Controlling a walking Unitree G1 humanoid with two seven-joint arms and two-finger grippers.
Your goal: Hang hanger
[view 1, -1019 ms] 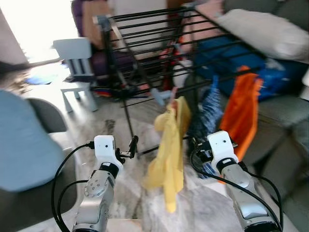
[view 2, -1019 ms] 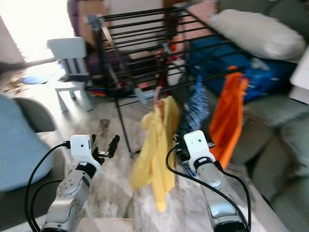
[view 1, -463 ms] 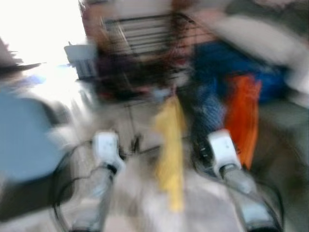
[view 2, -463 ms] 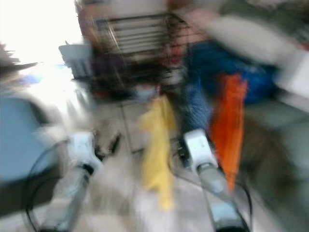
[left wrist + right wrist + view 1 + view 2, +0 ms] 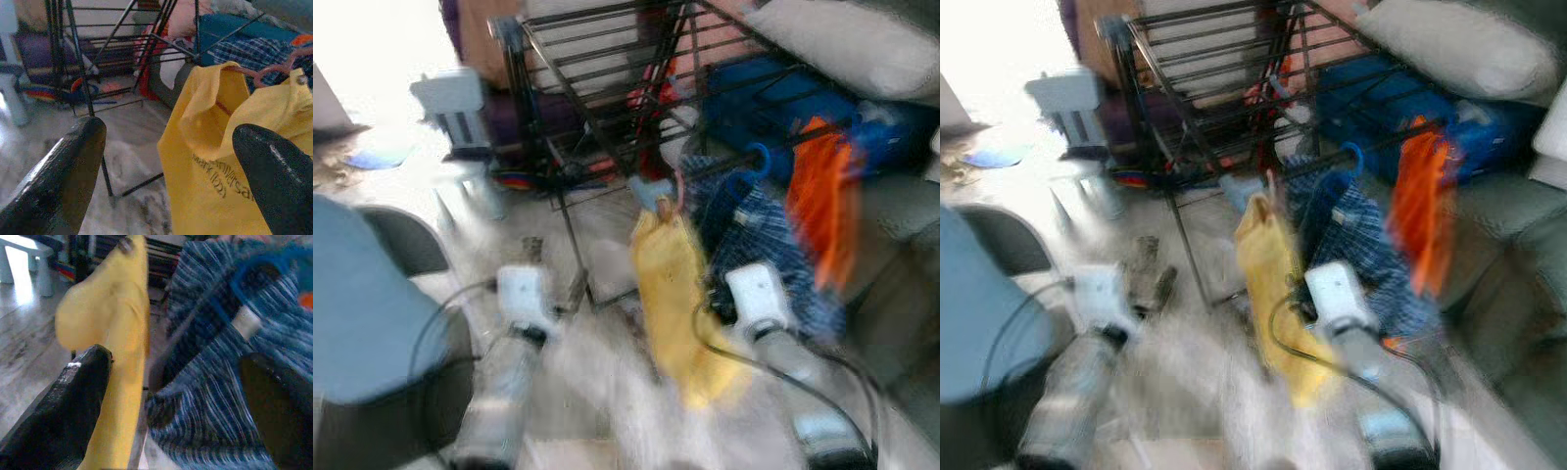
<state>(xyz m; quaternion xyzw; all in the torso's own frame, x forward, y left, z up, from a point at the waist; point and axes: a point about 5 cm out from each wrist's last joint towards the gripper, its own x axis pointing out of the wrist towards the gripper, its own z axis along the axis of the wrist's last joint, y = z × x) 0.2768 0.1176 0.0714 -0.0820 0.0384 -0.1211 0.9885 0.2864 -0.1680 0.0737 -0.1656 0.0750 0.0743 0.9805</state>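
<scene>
Judging the step, I wanted the black drying rack (image 5: 607, 78) steady in view before reaching. The yellow shirt (image 5: 674, 294) already hung from its front rail on a pink hanger (image 5: 274, 71), beside a blue plaid shirt (image 5: 1351, 235). My left gripper (image 5: 166, 147) faced the yellow cloth, fingers spread and empty; my right gripper (image 5: 186, 396) gaped between both garments.

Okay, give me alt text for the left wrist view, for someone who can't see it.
The left gripper, its two black fingers spread wide apart, faces a yellow shirt hanging on a pink hanger. Behind stand a black drying rack on a marbled floor and a blue plaid garment.
</scene>
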